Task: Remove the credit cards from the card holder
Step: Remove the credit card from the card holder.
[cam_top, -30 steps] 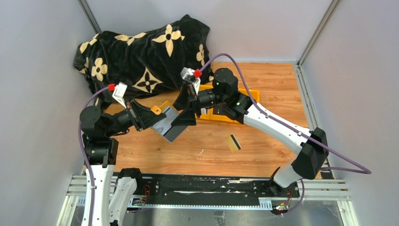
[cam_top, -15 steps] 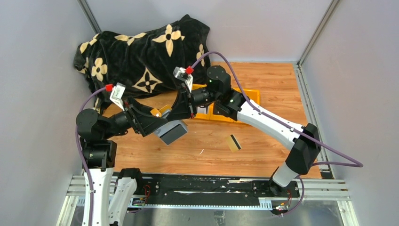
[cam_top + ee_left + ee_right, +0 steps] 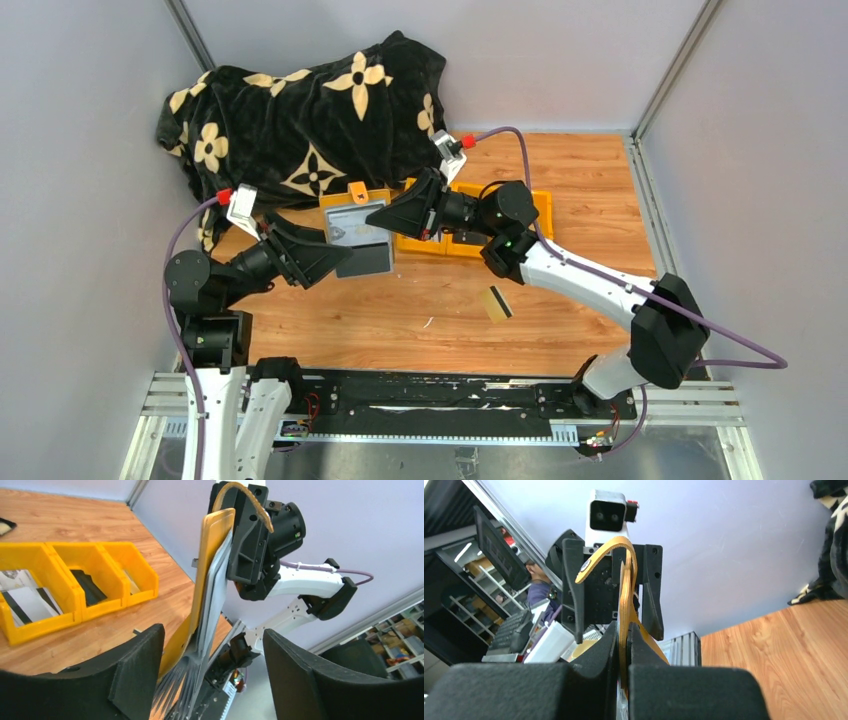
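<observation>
Mustard-tan card holder (image 3: 352, 228) hangs edge-clamped in the right gripper (image 3: 388, 216); left gripper (image 3: 333, 258) gapes wide, so it could twist loose.

The left arm (image 3: 212, 290) stands over its base, elbow bent, with the forearm stretched rightward above the table. The left gripper (image 3: 338, 257) points right with its jaws wide apart. The holder (image 3: 357, 228) has its lower edge between the fingers (image 3: 134, 680), nearer one pad. The right arm (image 3: 590, 285) reaches from its base up and to the left, wrist level. The right gripper (image 3: 375, 221) faces the left one, its fingers (image 3: 591, 680) pressed together on the holder's upper edge.
</observation>
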`<state>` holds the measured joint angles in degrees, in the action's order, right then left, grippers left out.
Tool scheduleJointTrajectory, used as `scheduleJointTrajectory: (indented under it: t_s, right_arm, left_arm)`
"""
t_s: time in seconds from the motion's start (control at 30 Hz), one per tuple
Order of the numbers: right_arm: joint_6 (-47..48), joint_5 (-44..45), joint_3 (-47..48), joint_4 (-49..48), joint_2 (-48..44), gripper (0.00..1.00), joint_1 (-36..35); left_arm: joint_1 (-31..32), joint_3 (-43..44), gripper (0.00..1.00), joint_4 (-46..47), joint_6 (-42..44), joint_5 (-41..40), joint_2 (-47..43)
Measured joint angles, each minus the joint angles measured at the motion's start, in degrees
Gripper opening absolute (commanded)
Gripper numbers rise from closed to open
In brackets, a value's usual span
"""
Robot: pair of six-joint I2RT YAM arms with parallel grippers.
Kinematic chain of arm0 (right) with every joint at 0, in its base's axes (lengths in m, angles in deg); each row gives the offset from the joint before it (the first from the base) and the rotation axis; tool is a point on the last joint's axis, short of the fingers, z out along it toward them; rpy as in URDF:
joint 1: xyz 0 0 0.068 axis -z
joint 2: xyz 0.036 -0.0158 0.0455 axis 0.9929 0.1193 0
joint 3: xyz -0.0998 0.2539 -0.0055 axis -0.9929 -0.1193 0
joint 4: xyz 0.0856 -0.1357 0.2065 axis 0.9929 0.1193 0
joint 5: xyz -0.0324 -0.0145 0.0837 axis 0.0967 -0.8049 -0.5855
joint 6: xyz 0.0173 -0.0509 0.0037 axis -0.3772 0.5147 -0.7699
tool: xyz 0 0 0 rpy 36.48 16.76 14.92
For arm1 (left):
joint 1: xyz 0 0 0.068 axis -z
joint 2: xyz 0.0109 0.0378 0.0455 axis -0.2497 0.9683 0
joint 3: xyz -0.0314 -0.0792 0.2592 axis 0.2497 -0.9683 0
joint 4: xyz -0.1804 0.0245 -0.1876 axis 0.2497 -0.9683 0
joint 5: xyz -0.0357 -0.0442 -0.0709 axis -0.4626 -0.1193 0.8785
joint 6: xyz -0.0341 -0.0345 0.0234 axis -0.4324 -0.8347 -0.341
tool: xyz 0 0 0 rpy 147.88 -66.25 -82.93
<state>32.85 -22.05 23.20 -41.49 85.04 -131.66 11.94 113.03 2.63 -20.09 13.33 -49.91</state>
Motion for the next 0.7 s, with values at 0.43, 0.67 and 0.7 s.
scheduleJointTrajectory:
  t_s: [0.43,0.67,0.7]
  right_arm:
    - [1.0,-1.6,1.2,3.0,-0.7,0.42,-1.3]
    - [21.0,-14.5,17.1,33.6,1.2,0.54,-1.3]
    - [25.0,-15.6,19.8,39.3,1.7,0.54,-1.3]
  left_arm:
    - [0.0,-0.1,0.01,1.2,0.4,-1.6,0.3]
    - [0.0,3.8,0.01,-7.1,10.5,1.7,2.5]
    - [0.0,4.9,0.01,-9.5,13.2,2.3,3.0]
